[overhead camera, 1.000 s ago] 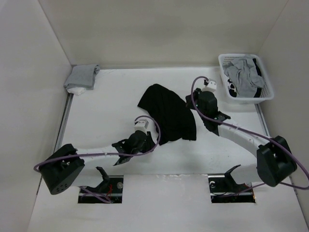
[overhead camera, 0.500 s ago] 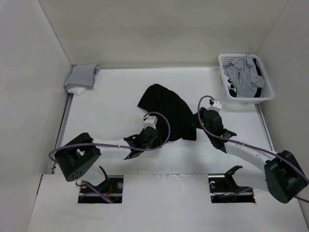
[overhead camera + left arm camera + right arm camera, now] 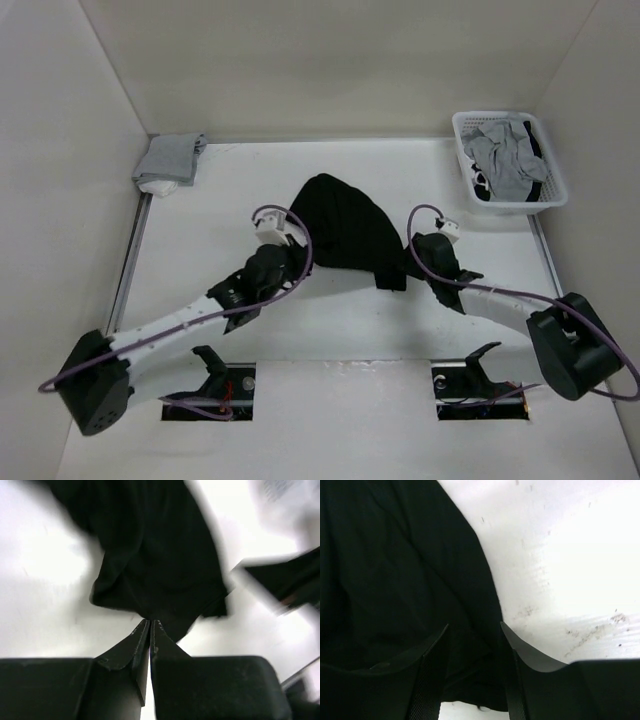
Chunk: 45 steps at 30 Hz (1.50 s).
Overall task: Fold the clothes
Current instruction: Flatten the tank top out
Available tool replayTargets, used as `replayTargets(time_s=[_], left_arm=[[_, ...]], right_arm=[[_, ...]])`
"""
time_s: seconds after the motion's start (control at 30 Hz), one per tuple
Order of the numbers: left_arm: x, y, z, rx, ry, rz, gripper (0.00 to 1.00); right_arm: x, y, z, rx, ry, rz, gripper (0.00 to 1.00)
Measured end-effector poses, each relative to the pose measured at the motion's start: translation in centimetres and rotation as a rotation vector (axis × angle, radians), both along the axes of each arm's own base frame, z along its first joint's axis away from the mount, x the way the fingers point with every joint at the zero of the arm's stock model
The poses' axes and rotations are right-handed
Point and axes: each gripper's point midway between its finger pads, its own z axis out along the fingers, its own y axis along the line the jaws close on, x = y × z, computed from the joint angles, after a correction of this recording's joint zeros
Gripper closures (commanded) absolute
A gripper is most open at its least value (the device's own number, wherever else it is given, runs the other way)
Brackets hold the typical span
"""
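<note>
Top (image 3: 345, 225): black, crumpled, not flat, in a lopsided heap mid-table (image 3: 210, 210), between the 2 arms. Its near edge runs on a slant, with 1 corner hanging toward the right arm.

Left claw (image 3: 150, 621): fingers pressed together, tips right at the top's near hem. Cannot tell whether any cloth is caught between them; the wrist view is blurred.

Right claw (image 3: 474, 627): fingers spread, low over the right side of the top, black fabric under and between them, nothing pinched.

Farther out: grey stack (image 3: 168, 160) in the far-left corner and basket (image 3: 555, 195) far right, both well apart from the top.

Step, as I judge it: getting hold of the hem to spread the top out. No fold made yet.

Risks:
- Left pinch sits at the very edge. If it holds only a sliver, or nothing, a pull would slip off.
- Thin, bunched fabric: either claw could catch 2 layers or just 1, so the spread comes out twisted.
- Pulling with only 1 claw holding would drag the whole heap rather than open it.
- Right claw closing too near the edge could miss the cloth.
</note>
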Motion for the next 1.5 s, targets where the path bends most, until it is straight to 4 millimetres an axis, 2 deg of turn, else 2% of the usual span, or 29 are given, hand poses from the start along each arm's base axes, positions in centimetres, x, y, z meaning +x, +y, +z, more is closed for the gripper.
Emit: replayTargets(time_s=[0.07,0.17,0.27,0.43,0.53,0.57,0.63,0.7,0.83,0.93,1.0,1.07,1.1,1.13,1.2,1.37,1.5], left_arm=[[1.1,1.8,4.2,-0.09,-0.086,0.063,0.99],[2.1,4.6,6.8,-0.145,-0.149,0.143,0.99],[3.1,7.5,6.4,-0.14,-0.152,0.225,0.99],[4.0,10.8,4.0,-0.106,-0.093,0.307,0.99],[4.3,12.0,5.0,-0.136,-0.113,0.331,0.99],[4.4,12.1,5.2,-0.142,-0.117,0.333,0.99],[4.4,12.6,5.9,-0.165,-0.134,0.345,0.99],[4.5,13.3,6.7,-0.191,-0.15,0.367,0.99],[4.8,16.3,8.4,-0.248,-0.191,0.462,0.99],[5.0,18.9,8.2,-0.27,-0.192,0.547,0.99],[5.0,20.5,7.3,-0.277,-0.171,0.601,0.99],[4.6,21.6,5.8,-0.274,-0.131,0.645,0.98],[4.5,21.7,5.4,-0.274,-0.118,0.65,0.98],[4.4,21.6,4.9,-0.273,-0.105,0.652,0.98],[4.3,21.2,4.0,-0.272,-0.077,0.642,0.98],[4.3,20.6,3.4,-0.271,-0.058,0.619,0.98],[4.3,20.2,3.6,-0.275,-0.063,0.604,0.98]], right_arm=[[-0.3,0.1,-1.2,-0.009,0.043,0.008,0.51],[-0.4,0.4,-2.7,-0.018,0.1,0.015,0.54],[0.3,1.2,-3.1,-0.003,0.122,0.02,0.63],[1.7,2.4,-3.2,0.025,0.136,0.014,0.64],[2.8,3.0,-3.1,0.027,0.139,0.017,0.75],[3.0,3.1,-3.1,0.028,0.14,0.018,0.75],[3.3,3.4,-3.2,0.029,0.144,0.023,0.74],[3.6,3.5,-3.2,0.027,0.144,0.023,0.66],[3.5,3.2,-2.3,0.031,0.125,0.02,0.53],[2.5,2.6,-0.6,0.038,0.092,0.021,0.52],[1.7,2.4,0.3,0.046,0.074,0.026,0.53],[0.3,2.7,0.2,0.043,0.081,0.041,0.54],[-0.4,3.1,0.0,0.041,0.091,0.059,0.54],[-2.2,4.1,-0.9,0.033,0.125,0.101,0.55],[-4.2,5.2,-2.0,0.021,0.17,0.151,0.56],[-7.5,8.3,-2.6,0.045,0.223,0.245,0.56],[-9.3,10.3,-2.5,0.09,0.249,0.289,0.64]])
